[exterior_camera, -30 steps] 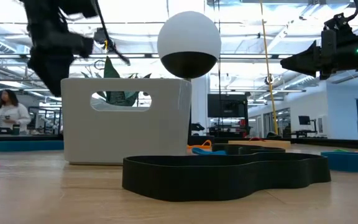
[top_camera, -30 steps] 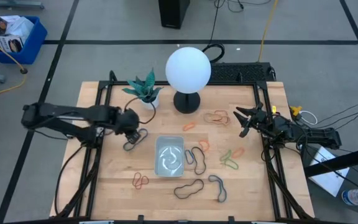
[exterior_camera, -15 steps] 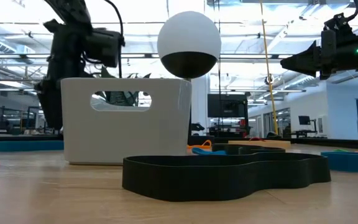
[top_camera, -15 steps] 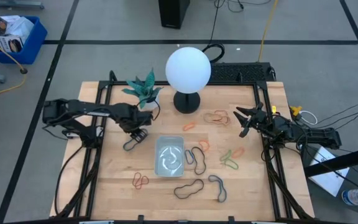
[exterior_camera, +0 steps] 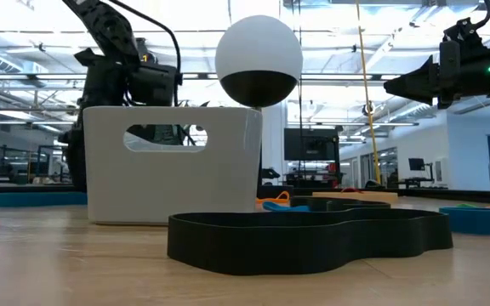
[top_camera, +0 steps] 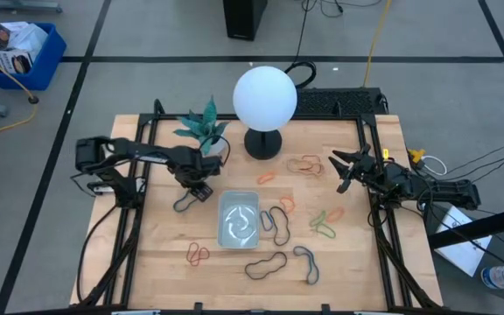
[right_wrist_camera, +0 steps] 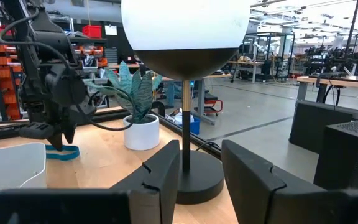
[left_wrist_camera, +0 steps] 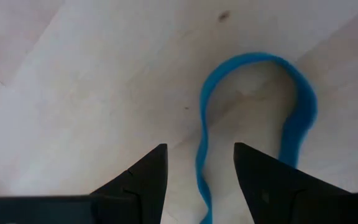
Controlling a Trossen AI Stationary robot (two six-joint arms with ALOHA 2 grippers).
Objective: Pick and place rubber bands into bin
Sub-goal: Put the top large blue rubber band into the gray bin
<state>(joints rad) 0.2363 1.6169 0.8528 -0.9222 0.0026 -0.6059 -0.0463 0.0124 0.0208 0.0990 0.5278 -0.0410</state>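
My left gripper (top_camera: 198, 190) hangs low over the pale wooden tabletop (top_camera: 348, 254), its jaws partly open and holding nothing, straddling one side of a thin blue rubber band (left_wrist_camera: 253, 124) that lies flat just beside the near-left corner of the small clear plastic bin (top_camera: 239, 220).

The risk, as I judge it, is the pinch itself. The band lies flat against the wood, so if I close too high the jaws will meet on air; too low and my tips will scrape the tabletop and shove the loop away. It is also floppy: caught by one strand, it will dangle and could snag the bin's rim instead of dropping inside. The potted green plant (top_camera: 203, 125) stands close behind my wrist, so a careless lift could knock it.

In my wrist view the band is a narrow bright-blue loop, bent into an arch with one strand running down between my jaws.

My right gripper (top_camera: 346, 169) waits above the right side, jaws partly open and empty, near the thin orange bands (top_camera: 304, 164).
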